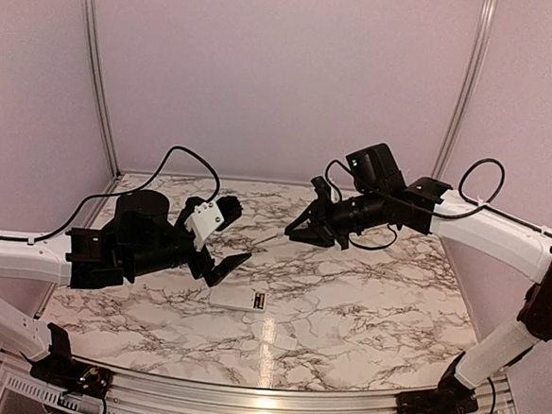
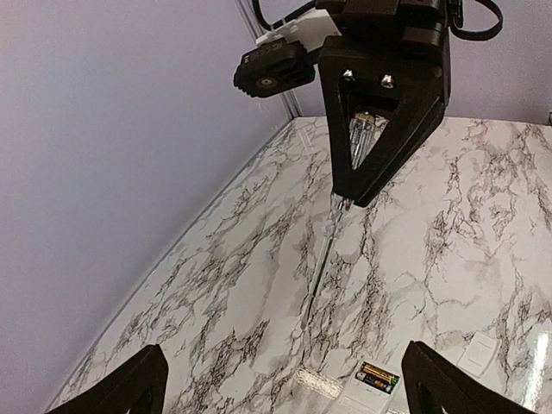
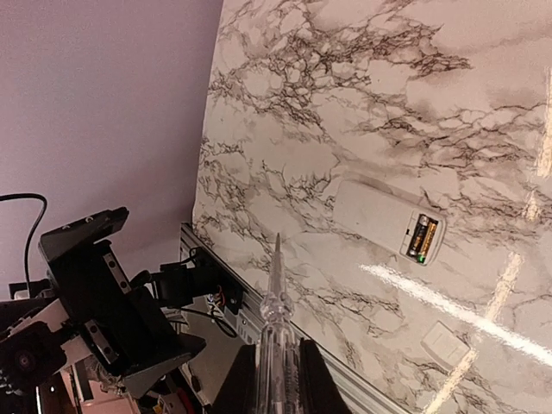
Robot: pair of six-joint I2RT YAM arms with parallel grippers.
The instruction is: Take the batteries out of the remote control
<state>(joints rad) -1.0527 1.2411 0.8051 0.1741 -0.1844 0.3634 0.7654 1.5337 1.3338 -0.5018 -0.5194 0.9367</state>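
Partly cropped remote control [image 2: 347, 401], batteries [image 2: 378, 377] inside

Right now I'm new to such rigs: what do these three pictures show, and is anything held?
Two robot arms share a marble-patterned table. The wide picture looks down from above and behind them; the other two come from a camera on each wrist. The left gripper is open and empty. The right gripper is shut on a slim clear pointed tool. On the table lies the white remote control, batteries in its open recess, with a small white cover nearby.
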